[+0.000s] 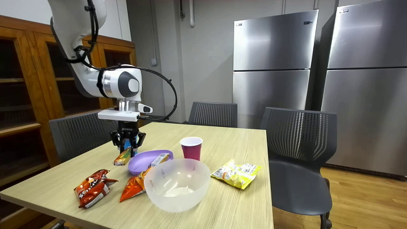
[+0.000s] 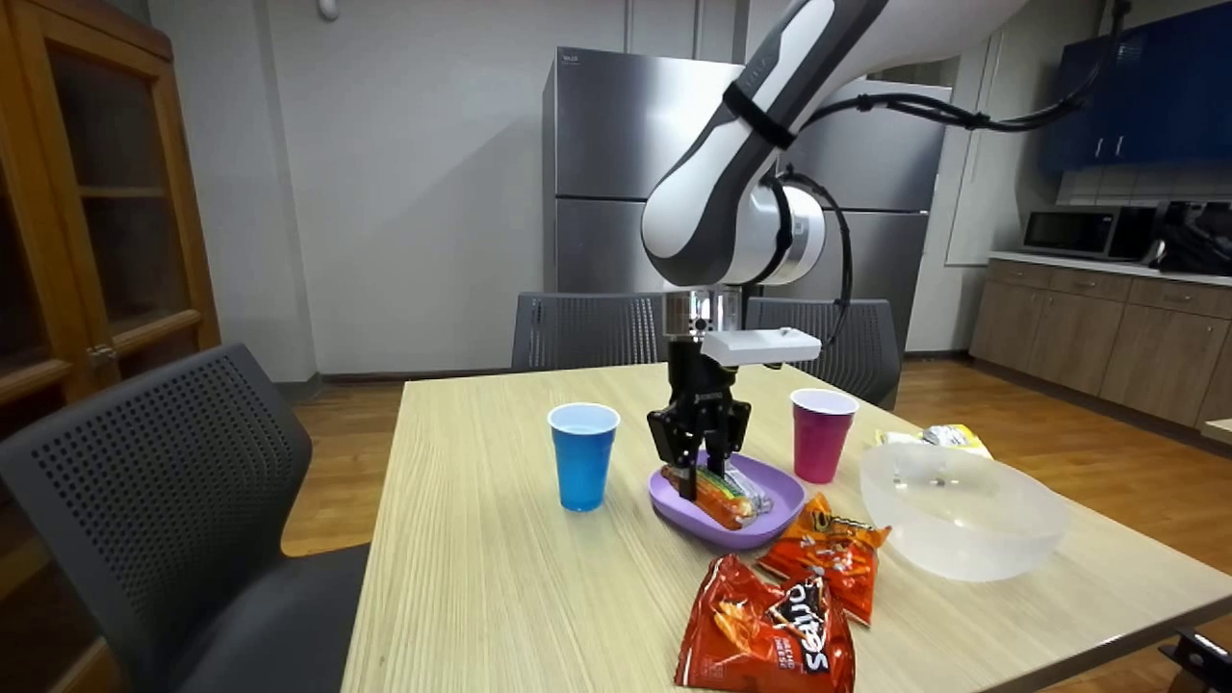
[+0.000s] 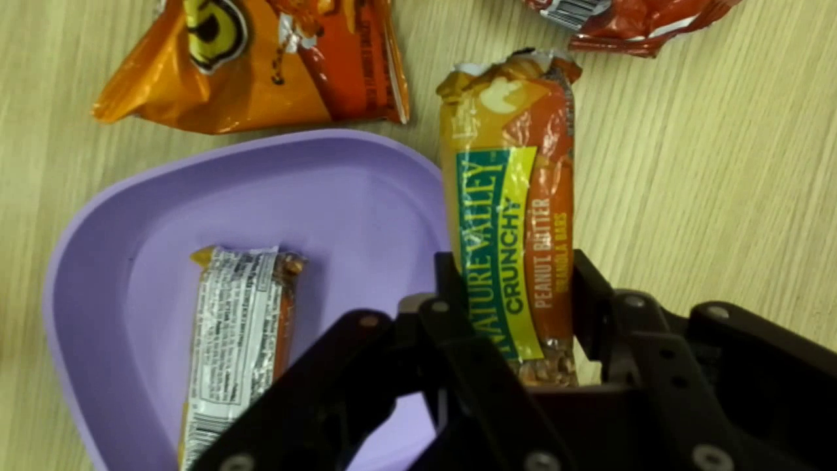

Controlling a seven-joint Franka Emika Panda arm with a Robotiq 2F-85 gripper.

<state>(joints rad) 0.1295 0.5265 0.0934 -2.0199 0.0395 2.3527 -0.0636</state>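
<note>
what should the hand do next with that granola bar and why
I'd probably shift the hand slightly sideways over the purple plate before lowering: it grips the Nature Valley Peanut Butter granola bar, which overlaps the plate's rim in the wrist view with tabletop showing beside it, and purple surface shows between it and the wrapped bar on the plate.

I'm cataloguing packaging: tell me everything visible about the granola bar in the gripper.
The granola bar is long and narrow, its glossy, plastic-looking wrapper orange and yellow, with a green-and-yellow Nature Valley Crunchy label. One end is crinkled; the other is partly hidden. The gripper clamps its sides, label facing the wrist camera. In that view it overlaps the purple plate at its rim; it appears lifted.
</note>
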